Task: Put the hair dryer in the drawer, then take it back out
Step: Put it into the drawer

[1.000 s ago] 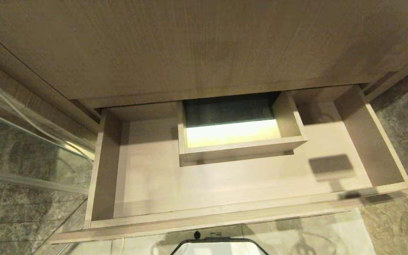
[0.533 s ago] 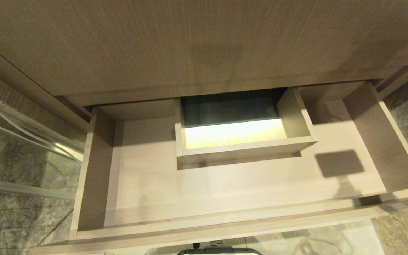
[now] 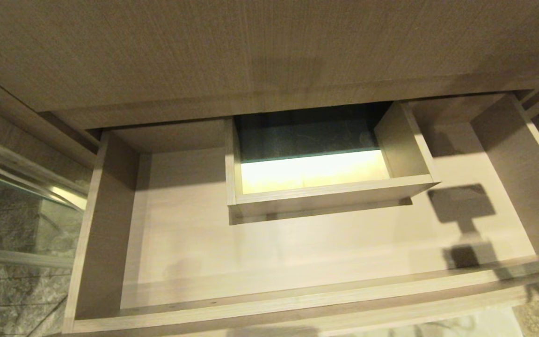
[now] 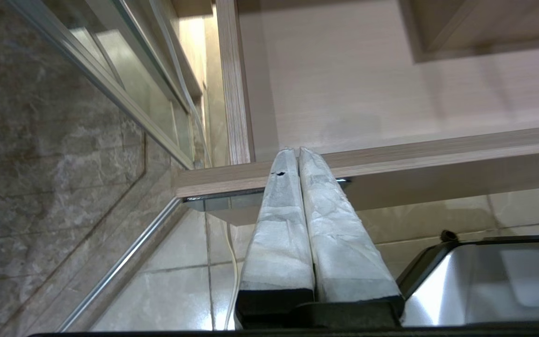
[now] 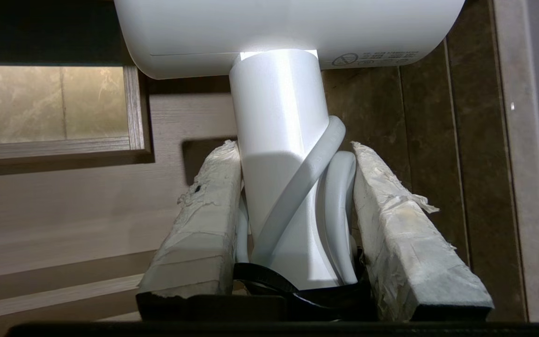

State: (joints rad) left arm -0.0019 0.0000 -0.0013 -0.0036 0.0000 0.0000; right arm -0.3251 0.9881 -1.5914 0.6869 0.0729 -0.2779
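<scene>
Since a second ago my head has dipped, so the drawer (image 3: pixel 297 262) fills more of my view. My right gripper (image 5: pixel 293 187) clamps the hair dryer (image 5: pixel 283 140) by its handle; its shadow lies at four o'clock. My left gripper (image 4: pixel 297 154) stays closed, empty.

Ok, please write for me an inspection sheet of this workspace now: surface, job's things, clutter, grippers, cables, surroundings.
Surface: drawer pulled open, its wood-grain floor bare; boxed cut-out at the back middle.
Job's things: hair dryer held by its handle, not in the drawer yet; only its shadow falls on the drawer floor at the right.
Clutter: nothing seen.
Grippers: right gripper shut on the dryer handle; left gripper shut, empty, in front of the drawer's front edge.
Cables: white cord wrapped around the handle, black tie at its base.
Surroundings: glass panel on the left; tiled floor; wood-grain panel above the drawer.
</scene>
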